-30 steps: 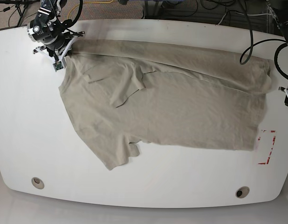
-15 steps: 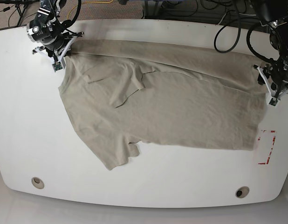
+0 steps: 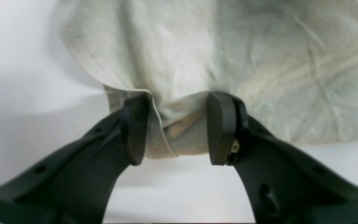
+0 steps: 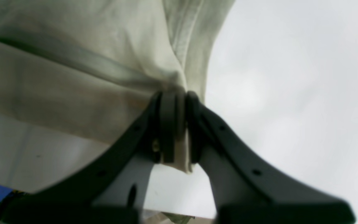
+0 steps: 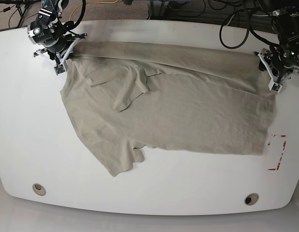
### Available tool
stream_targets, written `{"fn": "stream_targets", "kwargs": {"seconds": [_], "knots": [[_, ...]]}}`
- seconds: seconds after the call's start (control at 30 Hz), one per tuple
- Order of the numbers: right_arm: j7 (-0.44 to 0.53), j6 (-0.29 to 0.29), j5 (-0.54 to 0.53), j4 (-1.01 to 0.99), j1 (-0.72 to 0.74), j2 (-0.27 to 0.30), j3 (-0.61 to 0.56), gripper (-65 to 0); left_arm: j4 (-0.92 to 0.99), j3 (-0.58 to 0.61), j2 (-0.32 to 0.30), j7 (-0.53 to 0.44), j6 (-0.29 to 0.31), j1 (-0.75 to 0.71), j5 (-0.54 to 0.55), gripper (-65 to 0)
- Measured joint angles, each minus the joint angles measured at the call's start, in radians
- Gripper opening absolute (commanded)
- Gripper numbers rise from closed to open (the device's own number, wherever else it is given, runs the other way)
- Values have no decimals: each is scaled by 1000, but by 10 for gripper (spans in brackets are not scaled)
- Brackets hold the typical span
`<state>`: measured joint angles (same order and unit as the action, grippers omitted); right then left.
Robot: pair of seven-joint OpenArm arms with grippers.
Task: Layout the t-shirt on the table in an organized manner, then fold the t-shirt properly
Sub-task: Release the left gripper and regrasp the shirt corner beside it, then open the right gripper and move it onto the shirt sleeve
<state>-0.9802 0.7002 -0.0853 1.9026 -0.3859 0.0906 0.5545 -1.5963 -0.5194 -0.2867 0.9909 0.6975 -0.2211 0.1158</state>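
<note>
Overhead, the t-shirt lies spread and creased on the white tabletop, stretched between both arms. Right gripper: jaws pressed together, pinching a hemmed corner of the cloth. Left gripper: jaws spread apart, a bunched fold of the opposite edge lying between them, touching the fingertips.

A robotics lab: two cabled arms work over a white surface marked with red tape, loose cables on carpet behind.
</note>
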Motion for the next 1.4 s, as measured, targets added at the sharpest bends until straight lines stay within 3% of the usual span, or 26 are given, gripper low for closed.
{"fn": "stream_targets", "kwargs": {"seconds": [0.37, 0.77, 0.93, 1.0, 1.13, 1.23, 1.4], "knots": [[0, 0, -2, -17, -2, 43, 28, -591, 60, -3, -42, -50, 3, -3, 36, -369], [-1, 0, -1, -25, -11, 45, 60, -588, -45, 1, -35, -5, -2, -97, 3, -369], [-15, -1, -30, 28, -5, 46, 62, -582, -111, -3, -2, 16, -5, -145, -24, -369], [-15, -1, -55, 43, 9, 45, 62, -547, -124, 1, 7, 28, -4, -145, -29, -369], [-29, 0, -114, 47, 57, 45, 60, -379, -125, 2, 9, 28, -5, -149, -21, -369], [-82, 0, -149, 47, 101, 43, 60, -293, -128, 2, 9, 30, -5, -153, -18, -369], [-137, -1, -236, 47, 167, 20, 59, -230, -139, 2, 10, 34, -4, -159, -18, -369]]}}
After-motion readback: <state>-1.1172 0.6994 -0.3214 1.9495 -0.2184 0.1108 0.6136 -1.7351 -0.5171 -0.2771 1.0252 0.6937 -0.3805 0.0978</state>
